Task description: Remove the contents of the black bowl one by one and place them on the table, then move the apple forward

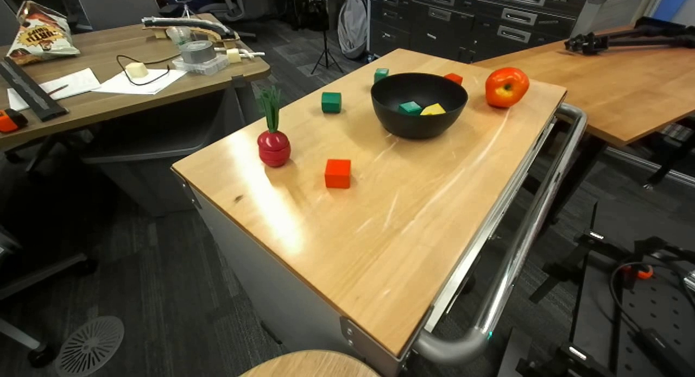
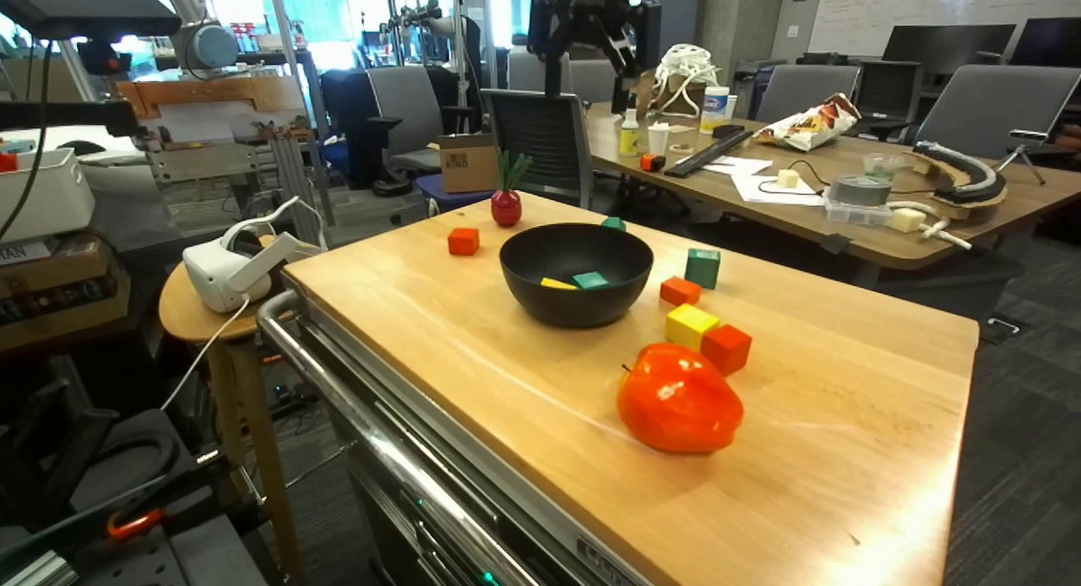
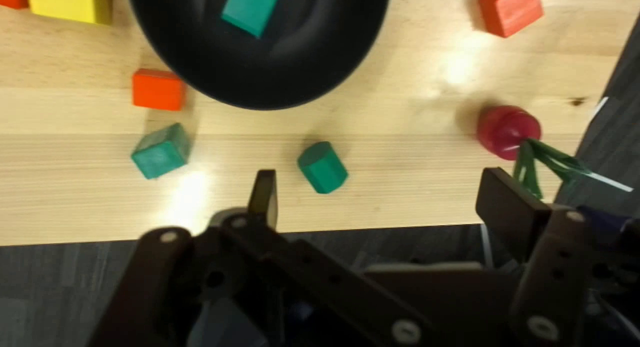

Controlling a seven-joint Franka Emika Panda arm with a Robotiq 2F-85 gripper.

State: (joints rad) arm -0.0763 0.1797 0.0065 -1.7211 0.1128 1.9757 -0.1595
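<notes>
Gripper (image 2: 589, 96), spread, unladen, high, presumably for clearance — below, to one side, bowl (image 1: 417, 126) with green block (image 1: 410, 108), yellow block (image 1: 433, 110), likely awaiting removal.

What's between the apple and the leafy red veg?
The black bowl, with a green block and a yellow block inside; both exterior views show it.

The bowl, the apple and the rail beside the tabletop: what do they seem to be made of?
The bowl: probably matte black plastic, as its wall shows only dull reflections; coated metal is possible.
The apple: perhaps glossy plastic, given its sharp highlights, though real fruit can't be excluded.
The rail: shiny metal, likely steel, judging by its bright streaks.
</notes>
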